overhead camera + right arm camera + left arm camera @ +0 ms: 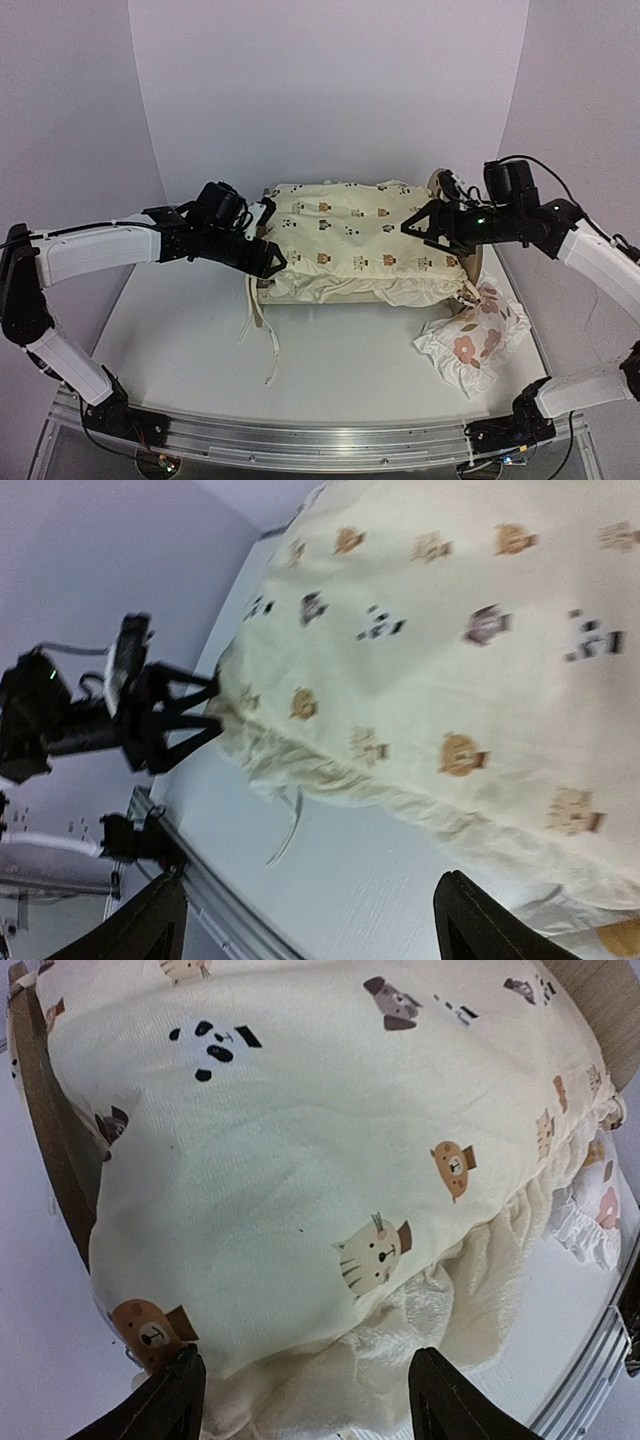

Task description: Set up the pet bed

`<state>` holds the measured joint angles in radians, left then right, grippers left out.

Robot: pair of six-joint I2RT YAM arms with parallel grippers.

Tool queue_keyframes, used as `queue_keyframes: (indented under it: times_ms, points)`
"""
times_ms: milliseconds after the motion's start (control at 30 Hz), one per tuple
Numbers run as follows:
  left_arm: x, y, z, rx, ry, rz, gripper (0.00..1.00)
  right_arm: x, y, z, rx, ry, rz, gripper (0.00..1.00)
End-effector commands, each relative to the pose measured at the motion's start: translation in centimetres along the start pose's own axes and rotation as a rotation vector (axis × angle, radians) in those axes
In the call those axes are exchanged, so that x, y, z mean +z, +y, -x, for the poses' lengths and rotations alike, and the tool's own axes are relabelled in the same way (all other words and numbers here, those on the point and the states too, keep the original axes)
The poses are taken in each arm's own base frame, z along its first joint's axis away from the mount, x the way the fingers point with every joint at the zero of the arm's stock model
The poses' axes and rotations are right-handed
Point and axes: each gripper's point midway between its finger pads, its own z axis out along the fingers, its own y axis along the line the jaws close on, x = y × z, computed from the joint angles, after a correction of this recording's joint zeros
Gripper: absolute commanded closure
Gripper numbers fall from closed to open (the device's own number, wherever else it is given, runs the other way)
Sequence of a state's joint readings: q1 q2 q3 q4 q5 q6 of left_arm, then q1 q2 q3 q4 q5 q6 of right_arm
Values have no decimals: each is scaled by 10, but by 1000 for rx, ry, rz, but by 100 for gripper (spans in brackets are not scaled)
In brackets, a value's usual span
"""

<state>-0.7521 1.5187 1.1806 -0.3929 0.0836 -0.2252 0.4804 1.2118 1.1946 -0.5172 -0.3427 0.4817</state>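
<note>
The cream cushion printed with small animals lies draped over the pet bed, hiding most of it. Only the light-wood headboard edge shows at the right. In the left wrist view the cushion fills the frame, with the wooden footboard at its left. My left gripper is open at the cushion's left front corner, and its fingers straddle the cushion's ruffled edge, holding nothing. My right gripper is open and empty over the cushion's right end.
The small white ruffled pillow with red-brown flowers lies on the table at the front right, and also shows in the left wrist view. The cushion's tie strings trail toward the front edge. A metal rail runs along the near edge.
</note>
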Motion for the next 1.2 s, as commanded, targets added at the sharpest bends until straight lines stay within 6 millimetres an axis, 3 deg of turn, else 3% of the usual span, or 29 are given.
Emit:
queue_keyframes:
  times_ms: [0, 200, 467, 633, 800, 900, 1033, 1167]
  points:
    - [5, 3, 7, 27, 12, 45, 29, 21, 32, -21, -44, 62, 91, 14]
    - [16, 5, 4, 51, 37, 113, 27, 44, 37, -44, -79, 128, 85, 15]
    - [29, -3, 6, 76, 44, 128, 78, 61, 43, -71, -138, 194, 75, 15]
    - [26, -19, 25, 92, 3, 105, 96, 71, 41, -85, -170, 229, 73, 16]
    - [18, -45, 54, 88, -52, 0, 99, 91, 66, -101, -331, 250, 121, 16]
    - [11, -60, 66, 82, -73, -68, 99, 106, 80, -99, -471, 226, 104, 15]
    - [1, -63, 69, 70, -89, -84, 99, 130, 91, -92, -604, 174, 64, 12]
    - [-9, -60, 67, 47, -113, -80, 98, 152, 110, -97, -754, 108, 57, 10]
